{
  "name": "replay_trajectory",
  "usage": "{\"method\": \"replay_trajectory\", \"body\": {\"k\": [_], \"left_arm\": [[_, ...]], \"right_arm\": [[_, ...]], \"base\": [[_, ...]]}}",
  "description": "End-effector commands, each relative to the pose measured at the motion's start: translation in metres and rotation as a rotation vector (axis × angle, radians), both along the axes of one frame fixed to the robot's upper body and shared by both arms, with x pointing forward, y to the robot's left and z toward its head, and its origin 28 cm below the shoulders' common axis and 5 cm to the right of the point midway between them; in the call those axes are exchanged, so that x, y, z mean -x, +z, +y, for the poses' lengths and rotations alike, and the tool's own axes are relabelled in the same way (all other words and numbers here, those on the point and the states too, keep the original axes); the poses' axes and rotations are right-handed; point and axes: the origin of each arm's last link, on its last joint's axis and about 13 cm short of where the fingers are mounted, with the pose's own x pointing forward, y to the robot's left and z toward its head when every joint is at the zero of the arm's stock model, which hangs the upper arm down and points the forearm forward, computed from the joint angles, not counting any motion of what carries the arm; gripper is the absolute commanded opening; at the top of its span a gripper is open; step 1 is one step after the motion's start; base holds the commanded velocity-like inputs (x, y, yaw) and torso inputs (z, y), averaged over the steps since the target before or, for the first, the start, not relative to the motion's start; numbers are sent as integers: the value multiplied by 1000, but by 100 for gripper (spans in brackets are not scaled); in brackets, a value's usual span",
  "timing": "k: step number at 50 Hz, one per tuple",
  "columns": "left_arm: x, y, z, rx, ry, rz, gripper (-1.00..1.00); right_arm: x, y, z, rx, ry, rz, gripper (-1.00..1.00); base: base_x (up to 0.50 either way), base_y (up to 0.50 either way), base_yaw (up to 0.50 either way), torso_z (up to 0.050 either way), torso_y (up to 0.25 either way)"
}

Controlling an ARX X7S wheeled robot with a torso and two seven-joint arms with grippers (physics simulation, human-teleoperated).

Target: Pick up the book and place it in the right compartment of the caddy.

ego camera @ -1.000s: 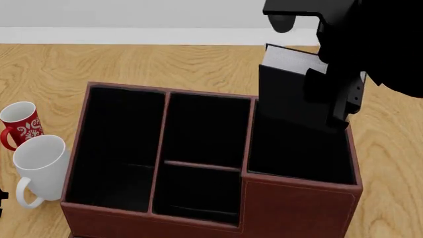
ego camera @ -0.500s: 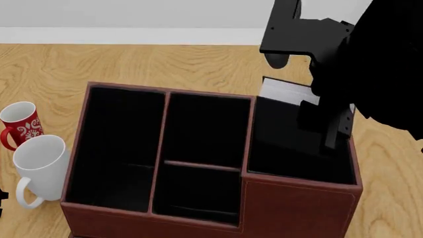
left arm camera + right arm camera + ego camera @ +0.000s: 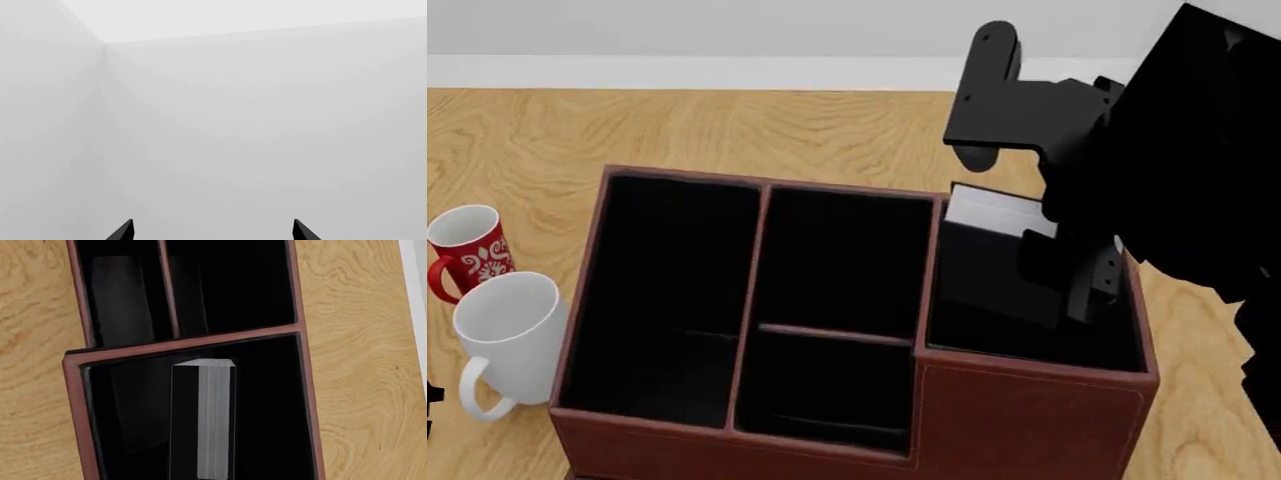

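Over the right compartment (image 3: pixel 1034 320) of the caddy (image 3: pixel 1014 415), the right gripper (image 3: pixel 1068 275) is clamping the book (image 3: pixel 203 420), which looks tilted, so it could snag the back wall going down.

Leather-look stitched caddy (image 3: pixel 1028 410), matt black lining; wood-grain table (image 3: pixel 774 130); glossy mugs (image 3: pixel 507 335).

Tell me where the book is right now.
In the head view the book stands tilted, partly lowered into the caddy's right compartment, gripped by the right gripper. The right wrist view shows its page edges inside that compartment.
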Motion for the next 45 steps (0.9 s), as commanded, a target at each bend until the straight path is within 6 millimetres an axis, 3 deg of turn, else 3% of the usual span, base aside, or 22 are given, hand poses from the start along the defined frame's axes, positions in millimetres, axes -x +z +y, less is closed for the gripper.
{"method": "replay_trajectory", "body": {"k": [1,36,37,45], "left_arm": [[0,0,0,0,0,0,100],[0,0,0,0,0,0,100],[0,0,0,0,0,0,100],[0,0,0,0,0,0,100]], "right_arm": [[-10,-10,3,20,25,-35,-100],[-25,-44,-4,16,-39,-64,-100],[-25,-44,-4,17,-33,-50,100],[-25,-42,-4,21,-37,-56,100]], "base": [[0,0,0,0,0],[0,0,0,0,1],[0,0,0,0,0],[0,0,0,0,0]]}}
